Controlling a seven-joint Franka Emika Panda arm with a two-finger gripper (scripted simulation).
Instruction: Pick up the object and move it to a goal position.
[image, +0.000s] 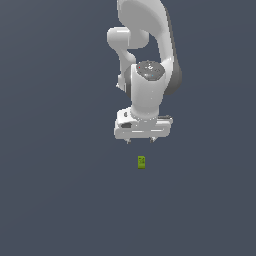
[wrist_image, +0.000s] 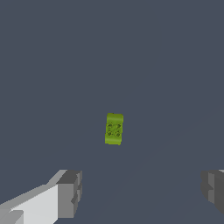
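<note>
Hovering with fingers spread, the hand (image: 140, 140) sits apart from the object (image: 141, 162).

Flat, even light (no shadows).

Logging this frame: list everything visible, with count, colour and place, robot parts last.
block: one, lime green with faint darker marks on its face, lying on the surface apart from the gripper, untouched; in the wrist view it shows ahead of the two fingers.
surface: one, plain dark grey-blue, filling both views.
arm: one, white with grey joints, in the upper middle of the exterior view.
gripper: one, white with dark grey fingers, open, holding nothing.
</note>
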